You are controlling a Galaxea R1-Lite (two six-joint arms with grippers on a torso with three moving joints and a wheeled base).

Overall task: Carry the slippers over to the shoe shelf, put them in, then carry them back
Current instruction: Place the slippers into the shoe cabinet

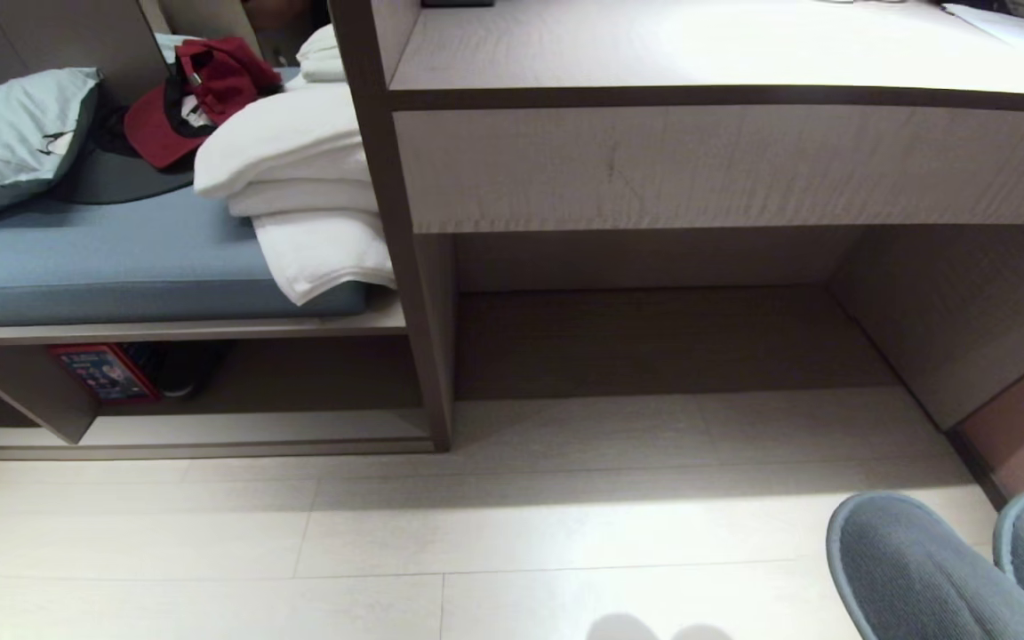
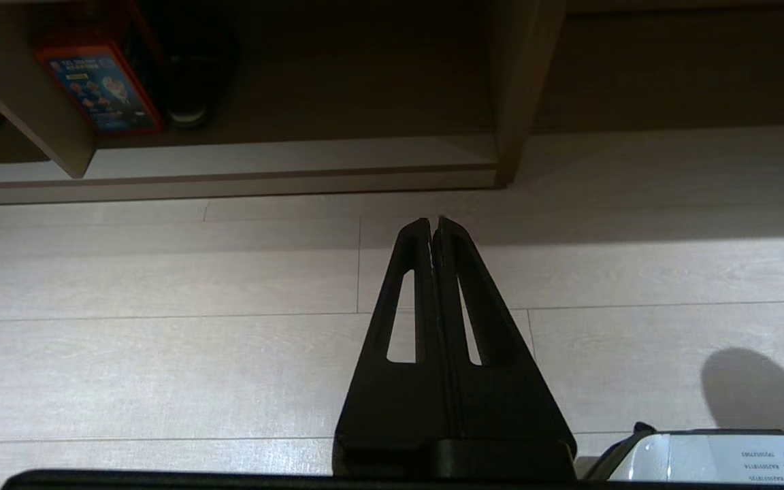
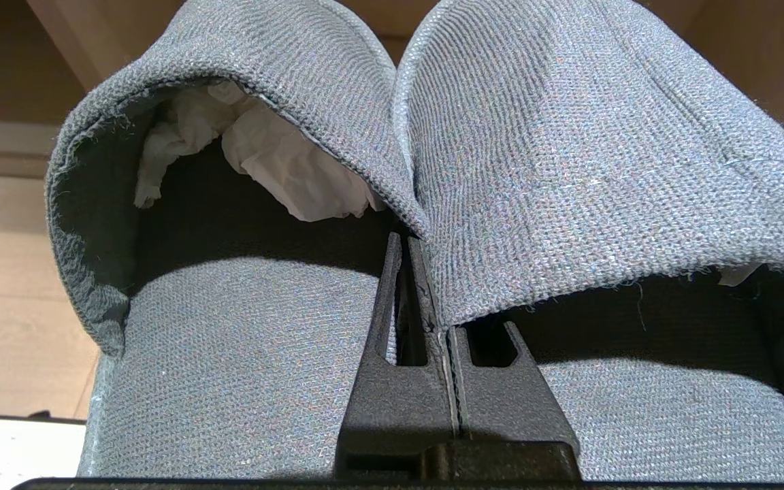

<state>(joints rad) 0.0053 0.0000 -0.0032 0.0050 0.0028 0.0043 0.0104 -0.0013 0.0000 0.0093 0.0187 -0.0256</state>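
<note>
The right gripper point(image 3: 414, 272), black and two-fingered, was seen clamped tight on the touching inner edges of the pair of soft blue-grey knitted fabric slippers point(image 3: 569, 156), with no gap left between its fingers. In its wrist view the slippers were held side by side, their rounded closed toes pointed away from the gripper and their long axes in line with its fingers; white crumpled paper was seen stuffed in one toe.

Taken from left to right in the head view, the low grey-brown laminate shoe shelf point(image 1: 210, 427), set under a blue-cushioned bench, was found at the far left; a red-framed box and a dark rounded object were lodged in its left part, beside the slanted divider. The taller desk kneehole lay in the middle. The slippers point(image 1: 921, 569) were seen at the near right corner, toes turned toward the furniture, well apart from the shelf.

The shelf therefore lay far and to the left of the held pair, so the coming move was judged to turn on a leftward shift. The left gripper point(image 2: 434, 228), closed and empty, was held over the pale floor just before the shelf.
</note>
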